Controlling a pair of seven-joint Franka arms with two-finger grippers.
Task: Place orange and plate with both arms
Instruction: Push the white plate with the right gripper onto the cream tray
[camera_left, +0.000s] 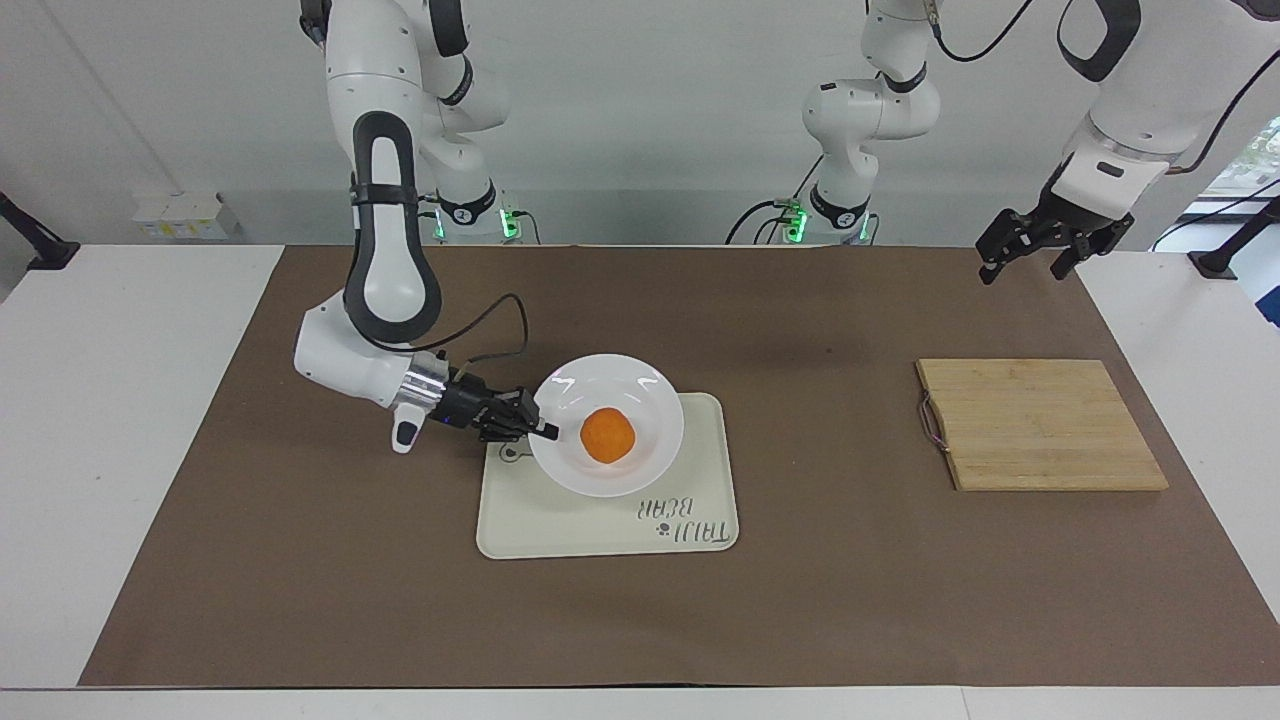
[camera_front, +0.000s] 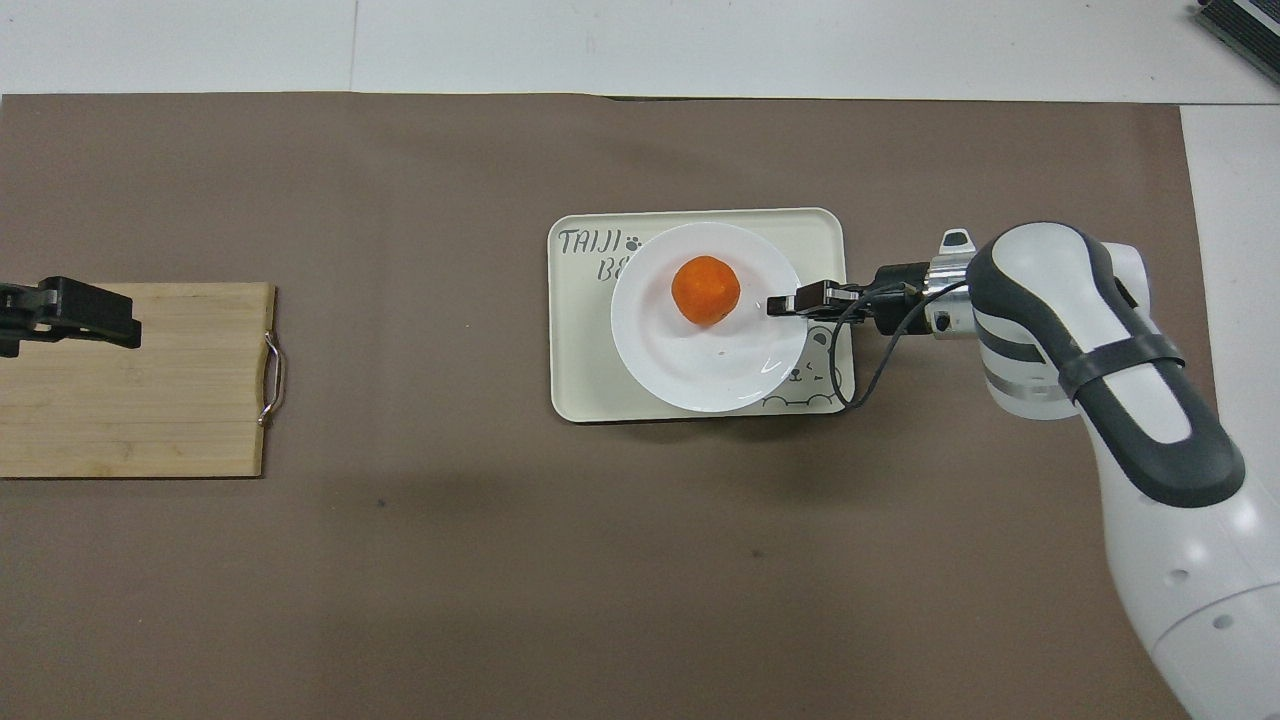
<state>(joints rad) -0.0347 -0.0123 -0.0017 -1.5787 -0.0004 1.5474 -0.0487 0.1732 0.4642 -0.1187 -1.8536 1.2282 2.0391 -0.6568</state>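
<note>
Even, bright indoor light falls from above; we see only soft, faint shadows on the table (camera_left: 820, 600). Small white glints sit on the plate (camera_front: 700, 370) rim. Both views are sharp throughout, with no blur and no bending at the edges.

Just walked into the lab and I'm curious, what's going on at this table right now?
The right arm's hand grips the rim of the white plate, which carries the orange, and holds it over the cream bear tray. The plate is not touching the tray. The left hand waits up in the air toward its own end of the table, holding nothing, near the wooden cutting board.
</note>
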